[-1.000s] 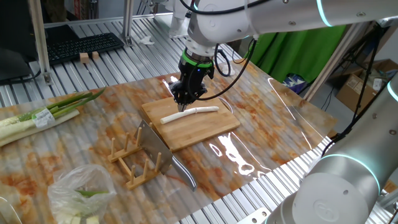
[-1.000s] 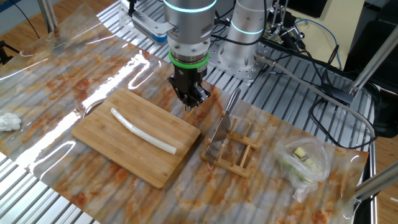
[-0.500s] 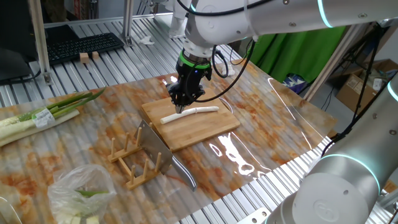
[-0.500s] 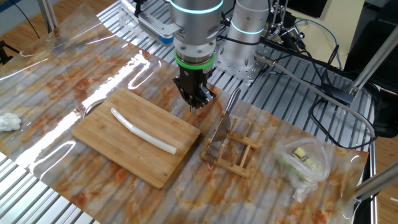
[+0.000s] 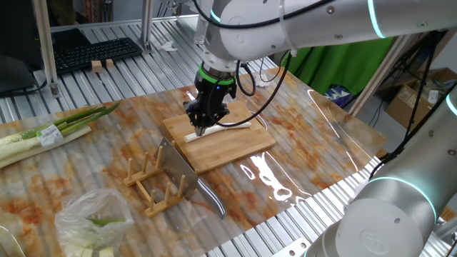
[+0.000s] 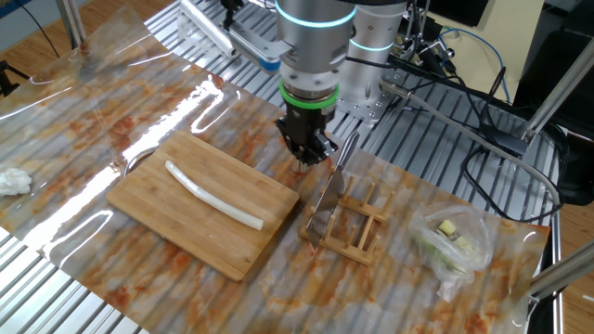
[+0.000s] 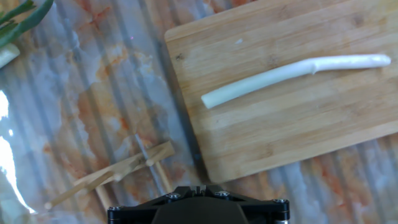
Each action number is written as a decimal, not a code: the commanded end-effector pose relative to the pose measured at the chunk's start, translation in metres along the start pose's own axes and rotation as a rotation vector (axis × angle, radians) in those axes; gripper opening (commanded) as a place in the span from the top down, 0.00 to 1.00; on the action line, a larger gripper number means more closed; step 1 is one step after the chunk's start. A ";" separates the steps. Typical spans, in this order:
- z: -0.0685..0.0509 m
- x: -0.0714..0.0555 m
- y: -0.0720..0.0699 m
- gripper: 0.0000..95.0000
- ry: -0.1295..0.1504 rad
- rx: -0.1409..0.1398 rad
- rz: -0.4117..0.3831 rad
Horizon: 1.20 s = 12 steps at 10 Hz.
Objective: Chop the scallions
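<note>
- The scallions [image 6: 212, 193], one whole pale stalk, lie diagonally on the wooden board [image 6: 158, 209].
- The gripper [image 6: 310, 154] hangs above the board's edge, near the stalk's end closest to the knife rack.
- Its fingers are closed.

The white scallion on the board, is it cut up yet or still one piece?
One piece. The scallion lies whole and uncut on the wooden board, and the knife stands in its rack.
</note>
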State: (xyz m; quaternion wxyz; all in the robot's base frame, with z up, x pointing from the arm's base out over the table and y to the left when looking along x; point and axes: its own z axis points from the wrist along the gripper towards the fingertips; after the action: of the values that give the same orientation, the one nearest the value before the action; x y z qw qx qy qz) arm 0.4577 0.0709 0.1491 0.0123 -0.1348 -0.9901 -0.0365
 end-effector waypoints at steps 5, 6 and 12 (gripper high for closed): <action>0.010 0.015 0.016 0.80 0.004 0.002 -0.009; 0.014 0.017 0.018 0.80 0.009 0.003 -0.024; 0.035 0.025 0.023 0.80 0.015 -0.008 -0.051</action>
State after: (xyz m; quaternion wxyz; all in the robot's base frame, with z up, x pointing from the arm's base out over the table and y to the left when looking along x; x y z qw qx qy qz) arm 0.4383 0.1033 0.1163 0.0181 -0.1092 -0.9930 -0.0420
